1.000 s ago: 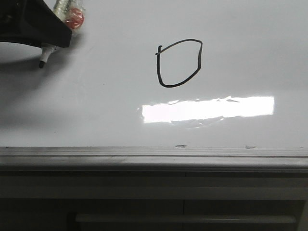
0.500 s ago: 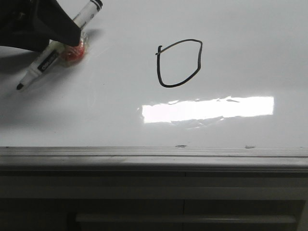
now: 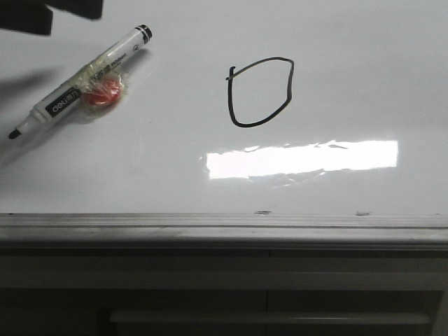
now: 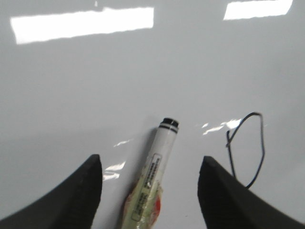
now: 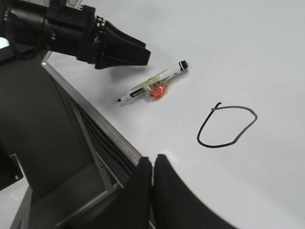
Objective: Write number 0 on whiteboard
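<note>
A black hand-drawn number 0 (image 3: 260, 92) stands on the whiteboard (image 3: 350, 84), with a small tick at its upper left; it also shows in the right wrist view as number 0 (image 5: 227, 126) and partly in the left wrist view as number 0 (image 4: 248, 148). A white marker (image 3: 80, 82) with tape and a red lump on its barrel lies flat on the board, left of the loop. My left gripper (image 4: 150, 164) is open above the marker (image 4: 155, 174), not touching it. My right gripper (image 5: 153, 162) is shut on nothing near the board's frame.
The board's grey metal frame (image 3: 224, 227) runs along the near edge, with a dark cabinet and a handle bar (image 3: 269, 317) below it. A bright glare patch (image 3: 301, 159) lies under the loop. The left arm's body (image 5: 62, 31) hangs above the marker.
The left gripper let go of the marker and drew back up and left. The marker went from upright in the jaws to lying flat on the board.
</note>
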You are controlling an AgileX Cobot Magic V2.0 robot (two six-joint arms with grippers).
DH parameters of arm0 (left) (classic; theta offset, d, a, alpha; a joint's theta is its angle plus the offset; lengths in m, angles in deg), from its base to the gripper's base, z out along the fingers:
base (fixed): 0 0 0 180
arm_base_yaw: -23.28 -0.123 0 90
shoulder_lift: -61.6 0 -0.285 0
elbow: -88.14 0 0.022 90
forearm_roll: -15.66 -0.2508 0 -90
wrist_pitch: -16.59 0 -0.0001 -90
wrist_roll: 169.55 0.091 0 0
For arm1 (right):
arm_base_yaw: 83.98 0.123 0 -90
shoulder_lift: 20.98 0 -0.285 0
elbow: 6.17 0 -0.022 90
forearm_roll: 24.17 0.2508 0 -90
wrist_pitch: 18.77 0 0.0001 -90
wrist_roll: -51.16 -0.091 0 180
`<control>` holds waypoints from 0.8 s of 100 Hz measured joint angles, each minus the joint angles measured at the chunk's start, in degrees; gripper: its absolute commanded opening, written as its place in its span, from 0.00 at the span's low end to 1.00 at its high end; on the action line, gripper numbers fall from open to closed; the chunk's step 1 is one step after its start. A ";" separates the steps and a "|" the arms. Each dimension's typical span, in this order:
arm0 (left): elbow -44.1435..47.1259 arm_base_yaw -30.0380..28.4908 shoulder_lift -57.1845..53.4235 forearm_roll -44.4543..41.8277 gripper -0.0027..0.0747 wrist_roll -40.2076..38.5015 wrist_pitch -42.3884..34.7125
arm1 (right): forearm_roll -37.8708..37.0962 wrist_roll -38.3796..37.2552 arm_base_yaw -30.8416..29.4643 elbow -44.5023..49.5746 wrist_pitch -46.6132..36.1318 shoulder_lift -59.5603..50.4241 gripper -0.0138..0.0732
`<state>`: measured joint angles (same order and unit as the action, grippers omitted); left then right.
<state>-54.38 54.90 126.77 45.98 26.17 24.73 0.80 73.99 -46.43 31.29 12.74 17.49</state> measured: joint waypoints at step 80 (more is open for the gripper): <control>3.53 0.00 -28.62 -12.02 0.01 0.00 27.68 | -8.12 2.18 0.00 22.03 -28.74 -12.79 0.10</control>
<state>-50.86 54.90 98.15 33.95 26.17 52.41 -7.32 76.17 -46.43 53.32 -16.00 4.69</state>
